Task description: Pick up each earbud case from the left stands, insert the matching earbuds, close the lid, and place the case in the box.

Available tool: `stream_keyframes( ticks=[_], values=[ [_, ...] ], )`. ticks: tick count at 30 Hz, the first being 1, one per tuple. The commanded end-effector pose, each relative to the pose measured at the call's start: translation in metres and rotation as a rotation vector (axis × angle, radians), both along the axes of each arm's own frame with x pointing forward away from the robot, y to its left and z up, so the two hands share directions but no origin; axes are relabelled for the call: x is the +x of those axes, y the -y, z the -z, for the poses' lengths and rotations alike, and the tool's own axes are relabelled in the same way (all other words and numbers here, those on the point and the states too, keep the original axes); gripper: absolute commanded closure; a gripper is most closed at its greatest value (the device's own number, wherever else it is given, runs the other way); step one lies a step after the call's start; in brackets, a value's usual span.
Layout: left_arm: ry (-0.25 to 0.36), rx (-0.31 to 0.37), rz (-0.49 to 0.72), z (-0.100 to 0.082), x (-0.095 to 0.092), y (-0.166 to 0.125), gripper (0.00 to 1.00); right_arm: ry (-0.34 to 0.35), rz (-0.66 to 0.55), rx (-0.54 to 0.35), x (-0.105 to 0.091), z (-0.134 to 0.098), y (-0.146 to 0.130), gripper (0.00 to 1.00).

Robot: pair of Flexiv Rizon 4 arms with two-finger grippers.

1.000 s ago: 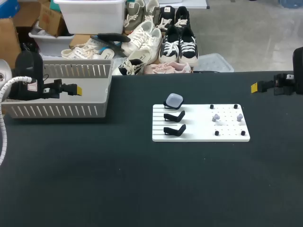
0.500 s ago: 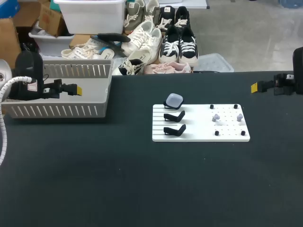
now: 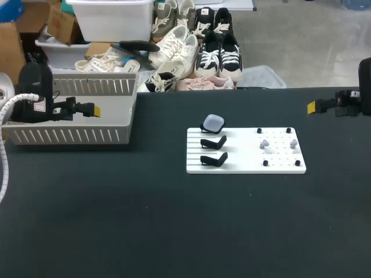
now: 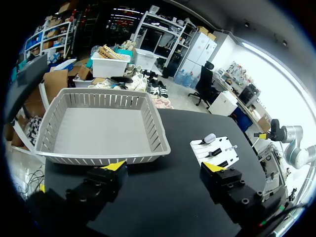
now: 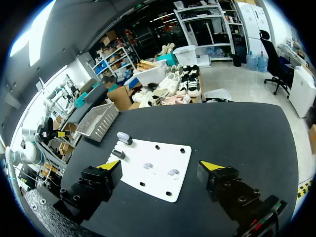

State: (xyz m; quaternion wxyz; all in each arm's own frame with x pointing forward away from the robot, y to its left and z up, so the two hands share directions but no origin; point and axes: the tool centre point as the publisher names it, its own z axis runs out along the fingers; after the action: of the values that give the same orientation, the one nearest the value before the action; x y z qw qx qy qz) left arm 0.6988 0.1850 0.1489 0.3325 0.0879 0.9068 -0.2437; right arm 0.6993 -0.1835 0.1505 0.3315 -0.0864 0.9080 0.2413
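Head view: black table [image 3: 174, 231], white board [image 3: 281, 165], grey basket [image 3: 69, 136]; left gripper [image 3: 95, 109], right gripper [image 3: 311, 106] both spread wide.

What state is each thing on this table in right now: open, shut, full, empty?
earbud case: lid looks shut, sitting on the rearmost stand
middle stand: empty
front stand: empty
earbuds: both out of the case, lying on the white board
basket: empty
left gripper: open, holding nothing, above the basket
right gripper: open, holding nothing
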Motion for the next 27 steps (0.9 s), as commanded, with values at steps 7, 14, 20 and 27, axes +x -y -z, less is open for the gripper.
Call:
stream_keyframes(
  ticks=[7, 14, 20, 27],
  values=[
    [0.078, 0.052, 0.1, -0.009, 0.003, 0.01, 0.0, 0.0, -0.005, 0.003, 0.001, 0.001, 0.001, 0.0],
    [0.218, 0.073, 0.229, -0.028, 0.021, 0.03, 0.0, 0.0, -0.005, 0.003, 0.001, 0.001, 0.001, 0.0],
    [0.34, 0.127, 0.384, -0.041, 0.037, 0.052, 0.0, 0.0, -0.005, 0.003, 0.001, 0.001, 0.001, 0.0],
    [0.434, 0.164, 0.569, -0.05, 0.051, 0.077, 0.0, 0.0, -0.005, 0.003, 0.001, 0.001, 0.001, 0.0]
  ],
)
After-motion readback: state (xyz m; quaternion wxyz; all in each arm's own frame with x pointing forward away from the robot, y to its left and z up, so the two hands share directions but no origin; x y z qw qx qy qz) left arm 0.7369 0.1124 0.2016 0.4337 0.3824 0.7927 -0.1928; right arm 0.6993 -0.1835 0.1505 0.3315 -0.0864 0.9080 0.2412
